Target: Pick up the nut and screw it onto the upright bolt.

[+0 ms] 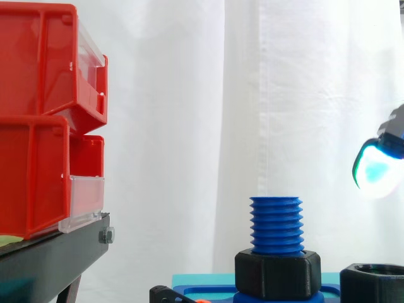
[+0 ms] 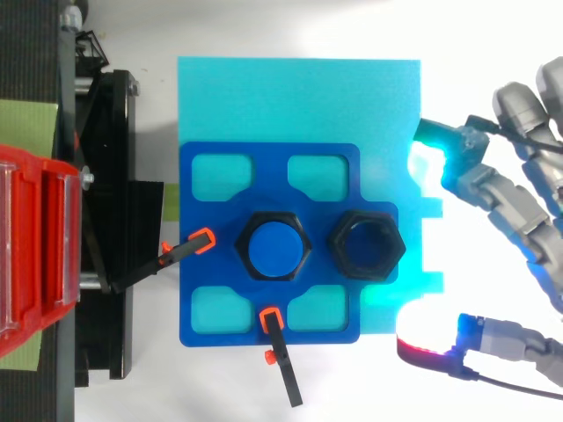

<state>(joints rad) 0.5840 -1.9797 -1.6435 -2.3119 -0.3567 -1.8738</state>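
Hovering beside the work, the hand (image 2: 515, 200) comes in from the right edge of the top view with its fingers (image 2: 482, 180) spread and only loosely bent, holding nothing. One fingertip glows cyan just off the right edge of the cyan base plate (image 2: 299, 97), and another glows red near that plate's lower right corner. In the side view a cyan-lit fingertip (image 1: 377, 169) hangs higher than the bolt's top and well to its right, touching nothing.

The nut (image 2: 339, 249), black and hexagonal, lies flat on the blue fixture plate (image 2: 198, 290), just beside the bolt and on the side nearer the hand. The side view shows it resting low at the right (image 1: 374, 285), apart from the fingertip above it.

The blue bolt (image 1: 276, 224) stands upright at the middle of the fixture plate, its threads bare along the upper part. A black hex collar (image 1: 278, 274) sits around its foot.

Two black clamps with orange tips (image 2: 201, 239) (image 2: 271, 316) bear on the left and near edges of the fixture plate. The base plate lies on the white bench (image 2: 264, 35). At the left, red bins (image 1: 38, 126) are stacked on a black stand (image 1: 57, 252).
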